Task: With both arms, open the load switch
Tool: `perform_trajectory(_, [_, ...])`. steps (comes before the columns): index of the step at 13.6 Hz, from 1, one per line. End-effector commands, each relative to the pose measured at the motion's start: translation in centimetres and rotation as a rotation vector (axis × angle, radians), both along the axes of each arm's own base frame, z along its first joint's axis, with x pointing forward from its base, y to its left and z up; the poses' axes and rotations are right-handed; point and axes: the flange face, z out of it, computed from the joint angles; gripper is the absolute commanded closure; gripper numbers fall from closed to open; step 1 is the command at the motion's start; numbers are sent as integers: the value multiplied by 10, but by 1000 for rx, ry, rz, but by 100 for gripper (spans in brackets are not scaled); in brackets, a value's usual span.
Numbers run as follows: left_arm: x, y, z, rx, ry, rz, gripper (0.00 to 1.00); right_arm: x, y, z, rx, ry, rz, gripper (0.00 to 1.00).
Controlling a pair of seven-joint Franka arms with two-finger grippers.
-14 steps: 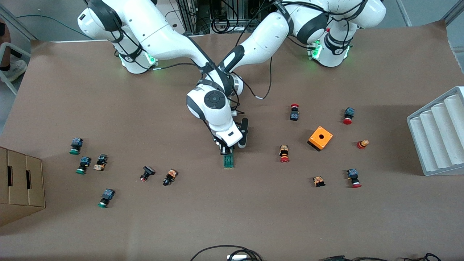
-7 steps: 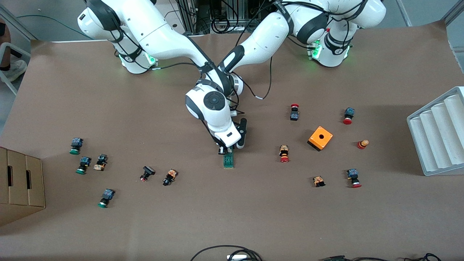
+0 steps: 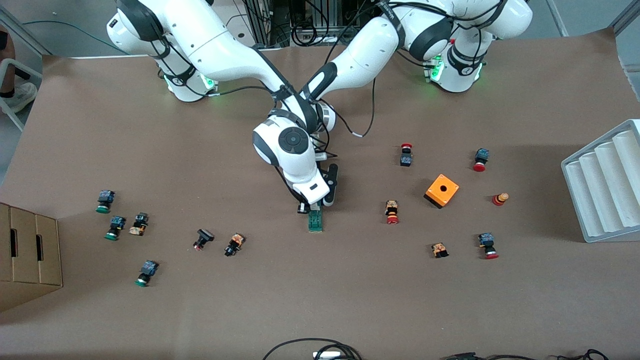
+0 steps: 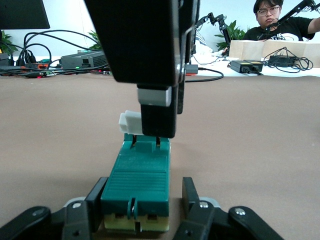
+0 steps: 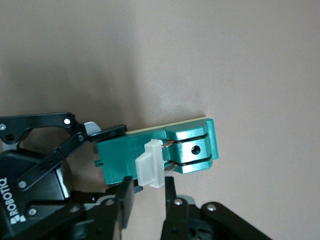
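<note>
The narrow green load switch (image 5: 165, 152) looks like smooth, slightly glossy plastic with a white plastic piece (image 5: 150, 164) on it, lying on a matt brown paper-like table cover (image 3: 350, 300), while the two arms wear glossy white shells (image 3: 295, 155) with black matt grippers (image 4: 140, 210).

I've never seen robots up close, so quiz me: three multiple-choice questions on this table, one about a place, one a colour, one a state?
1. The orange box lies: A) toward the left arm's end from the load switch B) on the load switch C) inside a drawer.
2. The load switch's body is: A) red B) green C) yellow.
3. The left gripper is: A) lifted, empty B) part open around the load switch C) holding the orange box.
Answers: 1A, it sits apart toward that end; 2B, green with a white piece; 3B, its fingers flank the switch.
</note>
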Motion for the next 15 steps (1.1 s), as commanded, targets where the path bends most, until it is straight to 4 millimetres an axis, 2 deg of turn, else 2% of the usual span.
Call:
perform_trajectory(1, [-23, 11, -31, 19, 58, -6, 34, -4, -5, 8, -1, 8, -5, 70])
perform_trajectory(7, [-22, 11, -30, 18, 57, -6, 34, -3, -4, 9, 9, 2, -11, 77])
perform_trajectory(15, [-23, 10, -30, 18, 57, -8, 34, -11, 3, -3, 5, 4, -1, 79])
